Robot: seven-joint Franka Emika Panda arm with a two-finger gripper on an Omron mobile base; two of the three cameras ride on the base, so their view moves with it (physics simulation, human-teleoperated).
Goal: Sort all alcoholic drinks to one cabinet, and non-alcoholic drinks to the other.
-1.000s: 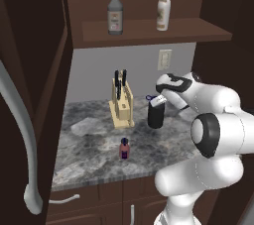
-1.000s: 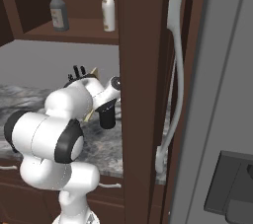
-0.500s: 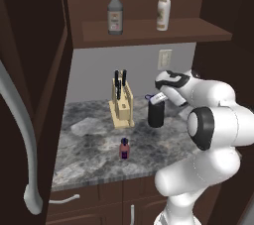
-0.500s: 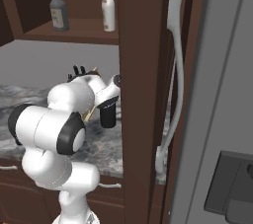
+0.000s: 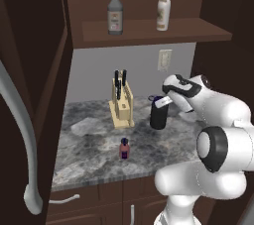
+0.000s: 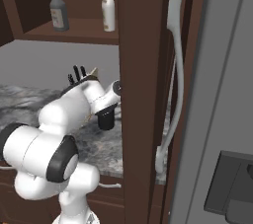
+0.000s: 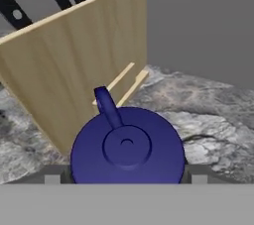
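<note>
A dark wooden kitchen: a grey marbled bench [image 5: 94, 140] runs under an open wall cabinet [image 5: 149, 30]. On the cabinet's plank shelf stand the glass bottle [image 5: 115, 11] with its red cap and, well apart to its right, the cream bottle [image 5: 163, 8], both upright. A knife block [image 5: 122, 102] sits on the bench near the back wall, and the small red bottle [image 5: 124, 148] stands alone toward the front edge. A tall cabinet door with a long curved grey handle [image 6: 170, 80] hangs at the right of the right base view.

The black bottle [image 5: 158, 114] is held upright just off the bench, just right of the knife block. The claw [image 5: 161, 101] is at its top; in the hand view the blue lid [image 7: 127, 145] sits between the two fingertips [image 7: 52, 178], which stand wide on either side of it. They have the bottle gripped, and it is being lifted.

This bottle looks rigid and smooth-sided, probably the heaviest of the four, and wide enough to need nearly the claw's full spread. A hold on the body just below the lid seems safer than on the lid itself, where the small tab could upset the pads and a slick cap might slip. Kept vertical, it should carry steadily.
</note>
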